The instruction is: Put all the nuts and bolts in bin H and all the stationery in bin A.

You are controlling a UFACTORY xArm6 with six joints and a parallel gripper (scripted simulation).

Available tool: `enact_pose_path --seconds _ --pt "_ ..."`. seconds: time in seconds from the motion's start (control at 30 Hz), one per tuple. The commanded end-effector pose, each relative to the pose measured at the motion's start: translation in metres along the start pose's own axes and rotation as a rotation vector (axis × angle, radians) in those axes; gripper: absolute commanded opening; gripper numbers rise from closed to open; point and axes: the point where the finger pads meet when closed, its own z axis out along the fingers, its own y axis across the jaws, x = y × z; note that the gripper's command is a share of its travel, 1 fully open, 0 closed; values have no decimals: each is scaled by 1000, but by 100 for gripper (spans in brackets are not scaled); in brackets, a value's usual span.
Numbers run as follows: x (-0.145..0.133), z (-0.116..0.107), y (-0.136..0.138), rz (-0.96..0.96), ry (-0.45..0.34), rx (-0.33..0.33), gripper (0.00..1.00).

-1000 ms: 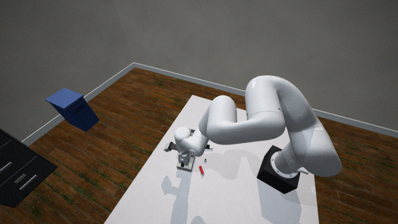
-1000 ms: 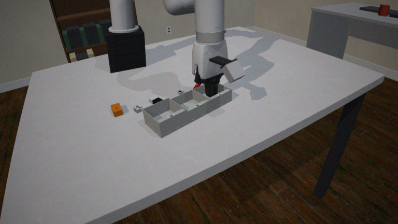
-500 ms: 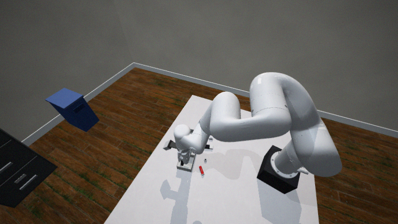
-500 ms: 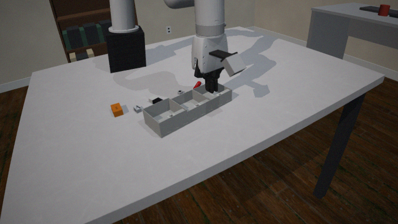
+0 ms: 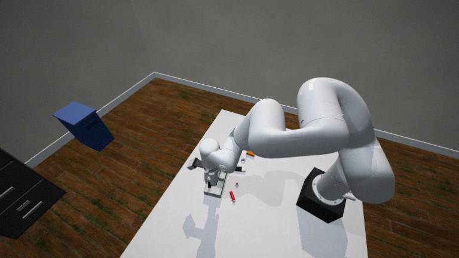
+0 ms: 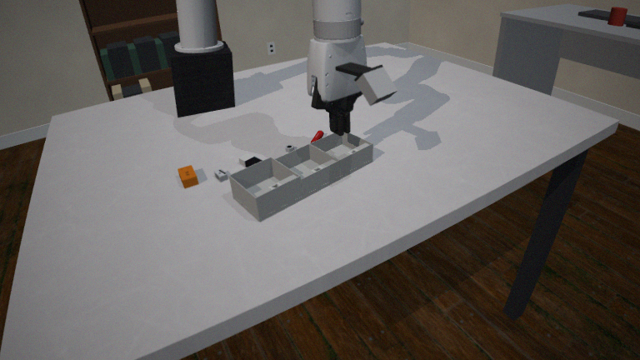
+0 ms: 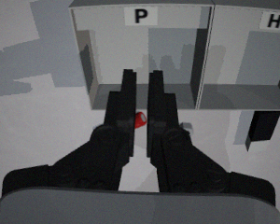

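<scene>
Nearly closed, the jaws of the gripper (image 7: 139, 88) stand with only a thin slit between the two dark fingers, and we see nothing held in that slit. In the wrist view a small red thing (image 7: 140, 119) shows through the gap, lying on the table beneath the fingers rather than between them; in the exterior view the same red thing (image 6: 317, 136) lies on the table (image 6: 141, 252) just behind the end bin, on the robot's side.

We read two labels on the far walls of the bins: P (image 7: 140, 15) on the end bin, directly ahead of the fingers, and H (image 7: 274, 21) on the neighbouring bin. The third bin's label cannot be read.

We see the arm (image 5: 304, 130) reaching from its black base (image 6: 202, 77) and turning its last link straight down, so that the gripper hangs vertically above the end bin in the row of three grey bins (image 6: 264, 200), clear of it.

Outside the bins we note a small grey nut (image 6: 290, 147), a black-and-white block (image 6: 250, 161), a small grey piece (image 6: 221, 175) and an orange block (image 6: 187, 176).
</scene>
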Motion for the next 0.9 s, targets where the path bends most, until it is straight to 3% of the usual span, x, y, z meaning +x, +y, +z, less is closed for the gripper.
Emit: enact_pose_path --seconds 0.0,0.17,0.47,0.53,0.73,0.87 --pt "1 -13 0 0 3 0 7" --pt "1 -13 0 0 3 0 7" --pt "1 -88 0 0 3 0 7" --pt "1 -88 0 0 3 0 7" --pt "1 -138 0 0 4 0 7" --pt "1 -138 0 0 4 0 7"
